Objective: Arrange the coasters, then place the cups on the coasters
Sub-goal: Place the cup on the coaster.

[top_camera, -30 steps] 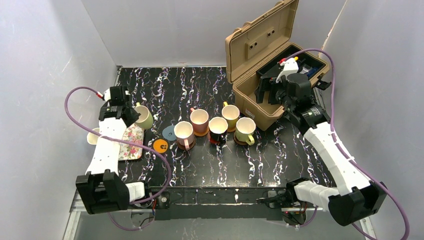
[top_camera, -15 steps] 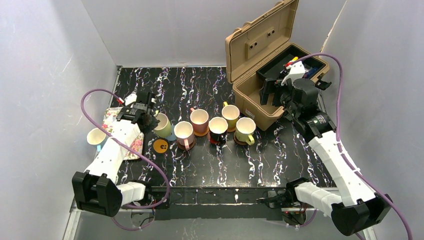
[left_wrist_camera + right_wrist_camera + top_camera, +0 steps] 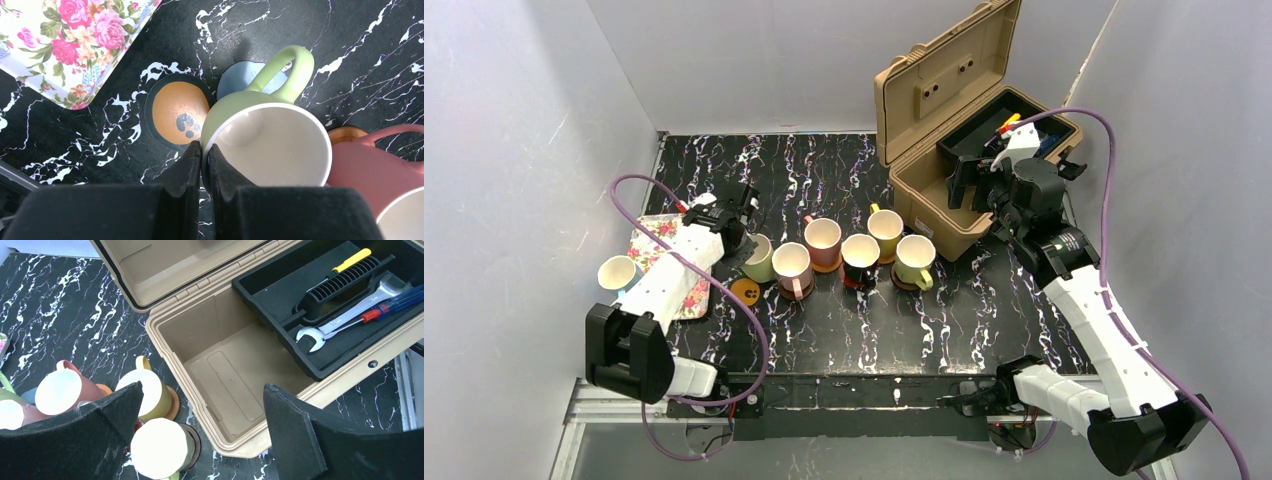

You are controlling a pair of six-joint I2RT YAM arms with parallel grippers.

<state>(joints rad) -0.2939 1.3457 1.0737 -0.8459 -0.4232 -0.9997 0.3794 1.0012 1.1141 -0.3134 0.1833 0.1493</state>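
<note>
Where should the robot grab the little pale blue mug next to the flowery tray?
By its rim, from straight above. The pale blue mug stands upright, its cream mouth open upward, so one finger can go inside the wall and one outside. Its handle is hard to see.

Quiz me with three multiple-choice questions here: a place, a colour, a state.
1. Where is the wrench? A on the floral tray; B in the black insert; C on the tabletop.
2. What colour is the cup the left hand grips? A black; B green; C yellow.
3. The right hand is: A open and empty; B shut on a coaster; C shut on the wrench.
Answers: B, it lies in the insert; B, its pinched rim is green; A, it gapes with nothing in it.
</note>
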